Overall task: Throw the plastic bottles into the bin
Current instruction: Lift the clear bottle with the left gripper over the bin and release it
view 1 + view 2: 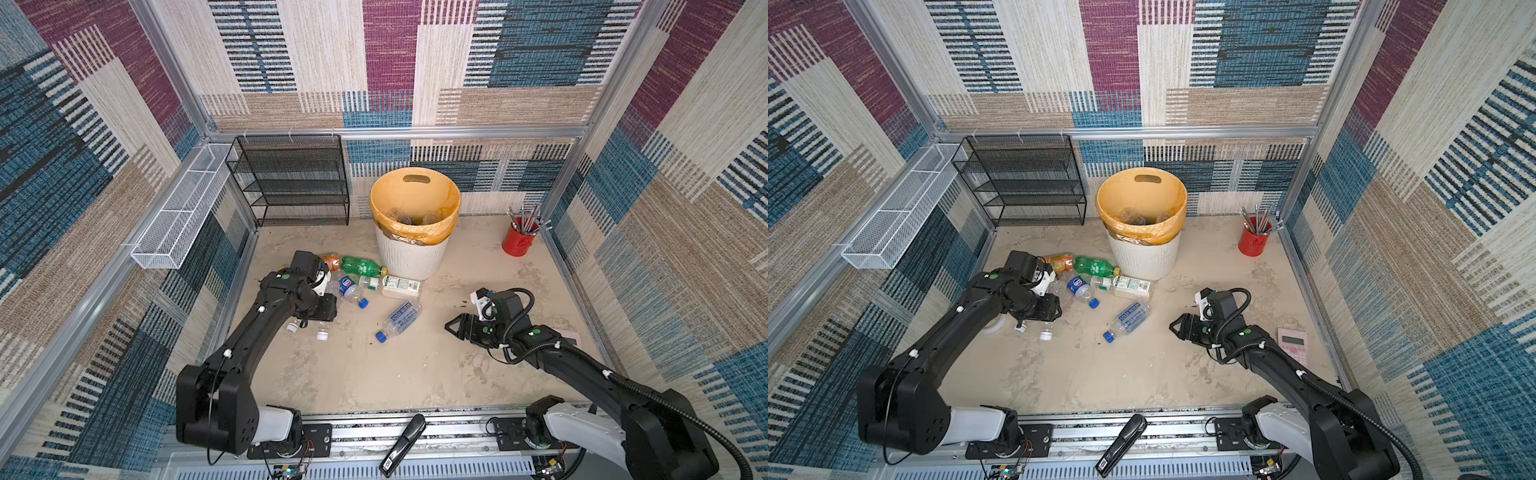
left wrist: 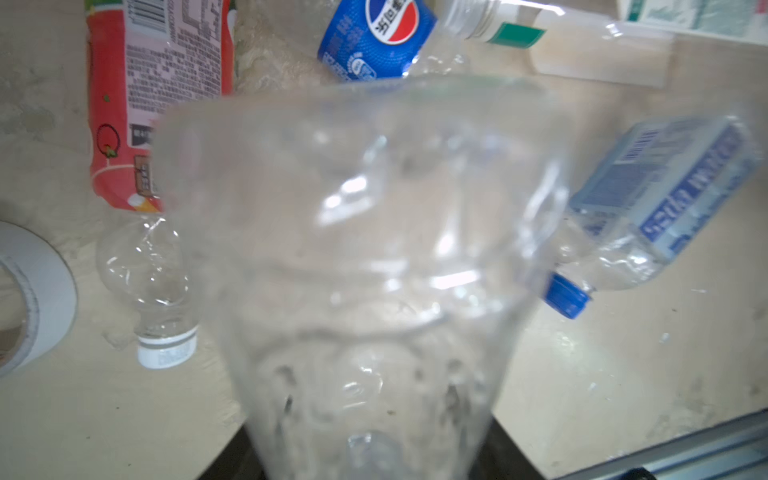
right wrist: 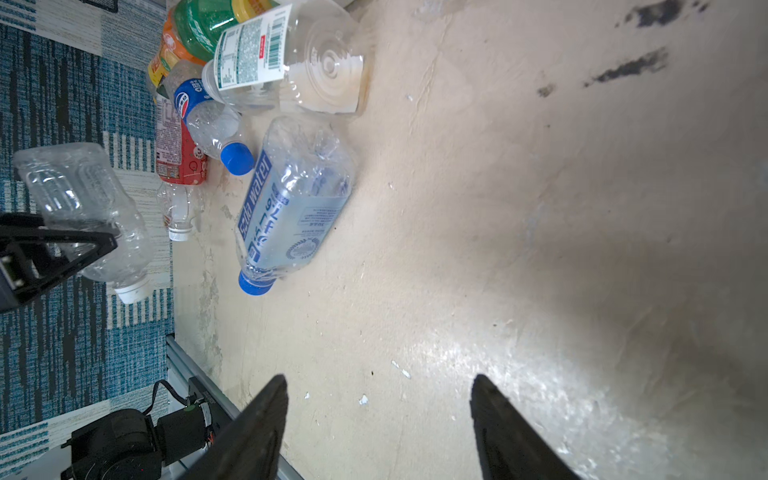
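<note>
Scuffed beige tabletop with patterned wall panels on three sides is what I have on screen. The bin stands at the back with its orange liner folded over the rim, and I can see a couple of clear bottles already inside. My left gripper is clamped on a clear bottle with a white cap, at the left edge of the heap. The other plastic bottles lie on their sides just in front of the bin. A green bottle, an orange-label bottle, a blue-label bottle, a white-label bottle and a red-label bottle are bunched together. A soda-water bottle with a blue cap lies slightly apart, nearer the middle. My right gripper hangs over bare tabletop on the right, its jaws parted and holding nothing.
</note>
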You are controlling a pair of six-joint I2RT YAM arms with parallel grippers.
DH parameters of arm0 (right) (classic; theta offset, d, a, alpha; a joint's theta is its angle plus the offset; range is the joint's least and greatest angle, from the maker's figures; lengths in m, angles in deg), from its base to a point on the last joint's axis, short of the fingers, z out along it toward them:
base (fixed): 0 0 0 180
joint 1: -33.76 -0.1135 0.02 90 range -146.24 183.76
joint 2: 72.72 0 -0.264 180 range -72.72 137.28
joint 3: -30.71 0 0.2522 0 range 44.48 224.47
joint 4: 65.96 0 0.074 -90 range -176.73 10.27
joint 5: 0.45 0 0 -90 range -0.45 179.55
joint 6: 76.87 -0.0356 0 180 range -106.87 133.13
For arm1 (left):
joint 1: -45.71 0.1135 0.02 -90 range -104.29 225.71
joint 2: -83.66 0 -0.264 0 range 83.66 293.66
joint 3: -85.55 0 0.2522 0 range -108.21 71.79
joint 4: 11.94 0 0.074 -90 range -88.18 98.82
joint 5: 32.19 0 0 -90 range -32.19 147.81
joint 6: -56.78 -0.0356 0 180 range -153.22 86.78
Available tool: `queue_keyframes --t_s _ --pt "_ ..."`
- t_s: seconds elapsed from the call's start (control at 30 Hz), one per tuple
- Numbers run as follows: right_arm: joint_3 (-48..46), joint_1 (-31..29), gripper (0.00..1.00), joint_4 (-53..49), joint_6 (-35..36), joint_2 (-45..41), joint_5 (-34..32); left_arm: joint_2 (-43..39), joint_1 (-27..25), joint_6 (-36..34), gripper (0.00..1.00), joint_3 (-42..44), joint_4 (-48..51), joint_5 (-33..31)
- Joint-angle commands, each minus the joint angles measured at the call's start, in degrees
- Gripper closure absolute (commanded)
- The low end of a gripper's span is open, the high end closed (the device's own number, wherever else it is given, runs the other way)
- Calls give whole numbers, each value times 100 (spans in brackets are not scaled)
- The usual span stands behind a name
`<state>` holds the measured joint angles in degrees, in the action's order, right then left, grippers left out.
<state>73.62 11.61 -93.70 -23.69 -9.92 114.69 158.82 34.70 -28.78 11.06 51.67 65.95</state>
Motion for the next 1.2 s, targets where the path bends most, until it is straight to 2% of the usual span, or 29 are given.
queue_keyframes --t_s 0.0,0.13,0.37,0.47,0.67,0.8,0.87,0.93,0.97,1.0,1.1,1.17 --pt "37 -13 29 294 -29 69 118 -615 2 735 44 428 -588 628" --pt "42 -13 29 389 -41 152 194 -1577 2 1382 44 1087 -1251 1124" --pt "85 -14 29 362 24 155 211 -3032 2 2470 42 1722 -2504 1392" --pt "58 -8 29 353 29 118 210 -3029 2 2702 42 1502 -2897 1452" --pt "34 -12 29 291 10 -26 178 -1938 -40 2927 40 313 -3658 1583" --pt "11 -11 29 258 -43 -159 140 -507 -295 2985 35 -1278 -4433 1561" --pt "-3 -8 29 241 -65 -213 117 425 -522 2923 34 -2524 -4518 1569" --pt "6 -8 29 205 -97 -270 86 1564 -736 2895 27 -4180 -4330 1455" --pt "4 -8 29 188 -114 -312 60 2126 -801 2915 21 -5033 -4111 1317" --pt "11 -9 29 159 -143 -359 39 2774 -829 3002 1 -6051 -3718 1178" --pt "33 -8 29 22 -181 -532 -24 4391 -837 3212 2 -9027 -2200 1062" --pt "-5 -8 29 -72 -210 -706 -91 4961 -851 3163 1 -10346 -1685 991"
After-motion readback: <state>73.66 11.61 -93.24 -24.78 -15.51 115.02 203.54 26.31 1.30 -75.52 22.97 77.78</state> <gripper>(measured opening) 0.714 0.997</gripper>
